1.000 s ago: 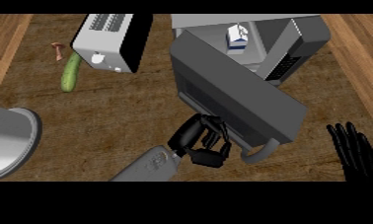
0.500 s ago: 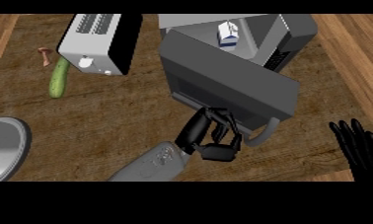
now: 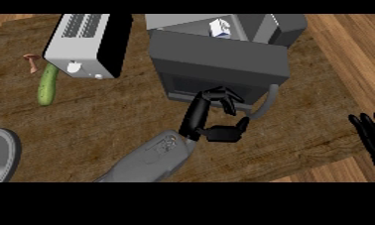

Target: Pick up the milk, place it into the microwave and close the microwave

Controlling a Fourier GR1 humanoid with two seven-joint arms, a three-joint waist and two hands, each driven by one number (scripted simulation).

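Note:
The milk carton (image 3: 219,27), white and blue, stands inside the grey microwave (image 3: 285,26) at the top of the head view. The microwave's door (image 3: 219,63) leans up in front of the opening and hides most of it; its grey handle (image 3: 268,100) sticks out at the lower right. My left hand (image 3: 199,117) is against the door's lower edge, fingers loosely bent onto it, thumb spread to the right, holding nothing. My right hand (image 3: 364,131) rests open at the right edge, fingers up.
A white toaster (image 3: 84,45) stands left of the microwave. A green cucumber (image 3: 47,85) and a small reddish mushroom (image 3: 31,61) lie farther left. A grey plate (image 3: 6,152) shows at the left edge. The counter's wooden border runs along the right.
The microwave door has swung up toward the opening with my left hand following against it. The right hand has stayed at the right edge.

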